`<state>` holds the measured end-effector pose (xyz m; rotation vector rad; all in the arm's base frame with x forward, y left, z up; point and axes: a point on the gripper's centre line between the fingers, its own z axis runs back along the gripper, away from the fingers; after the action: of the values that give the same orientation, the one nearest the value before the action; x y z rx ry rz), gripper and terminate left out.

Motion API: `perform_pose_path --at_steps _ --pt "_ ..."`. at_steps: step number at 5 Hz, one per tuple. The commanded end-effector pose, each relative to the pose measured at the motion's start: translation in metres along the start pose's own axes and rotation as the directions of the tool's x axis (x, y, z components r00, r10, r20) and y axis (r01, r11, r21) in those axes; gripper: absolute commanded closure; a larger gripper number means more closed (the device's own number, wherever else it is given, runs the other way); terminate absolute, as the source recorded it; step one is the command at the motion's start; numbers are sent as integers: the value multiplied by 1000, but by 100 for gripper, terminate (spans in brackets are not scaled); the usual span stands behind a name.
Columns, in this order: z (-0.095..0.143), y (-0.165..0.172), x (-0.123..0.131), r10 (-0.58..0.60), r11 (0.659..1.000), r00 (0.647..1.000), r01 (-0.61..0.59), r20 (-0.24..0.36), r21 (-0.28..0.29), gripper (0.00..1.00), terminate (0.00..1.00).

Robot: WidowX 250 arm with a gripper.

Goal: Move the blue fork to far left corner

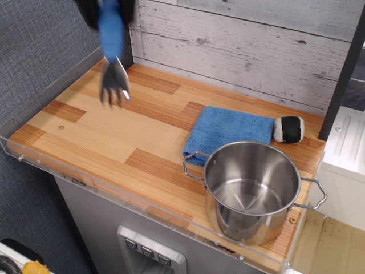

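Blue fork point(112, 51) aloft, tines down
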<state>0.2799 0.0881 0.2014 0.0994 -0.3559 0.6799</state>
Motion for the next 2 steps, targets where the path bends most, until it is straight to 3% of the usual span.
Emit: perform_pose_path --at_steps 1,2 --pt "-16 11 63 56 998 998 -57 33 23 100 0" --pt "-50 -2 75 39 998 999 -39 4 40 100 0"
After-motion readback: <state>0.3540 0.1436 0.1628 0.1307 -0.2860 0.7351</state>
